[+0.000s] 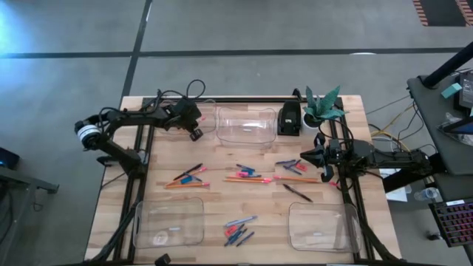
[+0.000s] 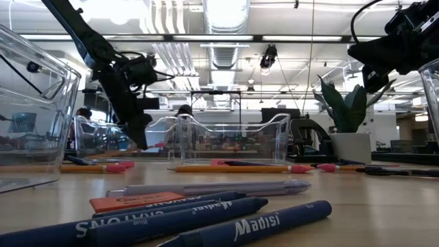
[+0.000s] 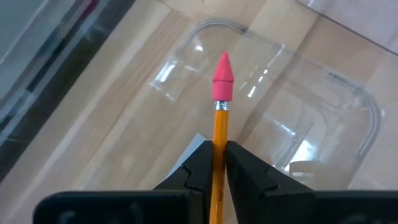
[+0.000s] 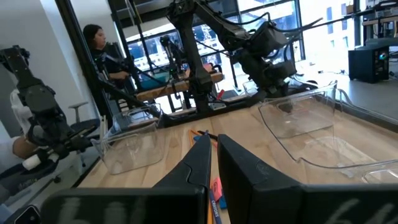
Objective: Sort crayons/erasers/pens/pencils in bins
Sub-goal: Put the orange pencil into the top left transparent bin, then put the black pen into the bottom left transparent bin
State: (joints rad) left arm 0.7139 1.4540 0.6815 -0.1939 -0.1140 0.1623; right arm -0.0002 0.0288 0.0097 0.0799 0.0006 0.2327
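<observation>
A slim orange pencil (image 3: 219, 146) with a cone-shaped pink eraser cap and a metal band sits pinched between the two dark fingers of the left gripper (image 3: 219, 163), its long axis running straight out past the fingertips, capped end leading. It hangs above a clear, glossy, round-cornered plastic bin (image 3: 348, 99) on the pale wooden table (image 1: 222, 159). The right gripper (image 4: 212, 155) hovers near the table's right edge, fingers nearly together, holding nothing.

A wooden table (image 1: 222, 199) carries four clear bins (image 1: 246, 124), scattered pencils (image 1: 251, 179), pens (image 1: 298, 193), crayons (image 1: 238, 235) and a black box (image 1: 289, 120).
</observation>
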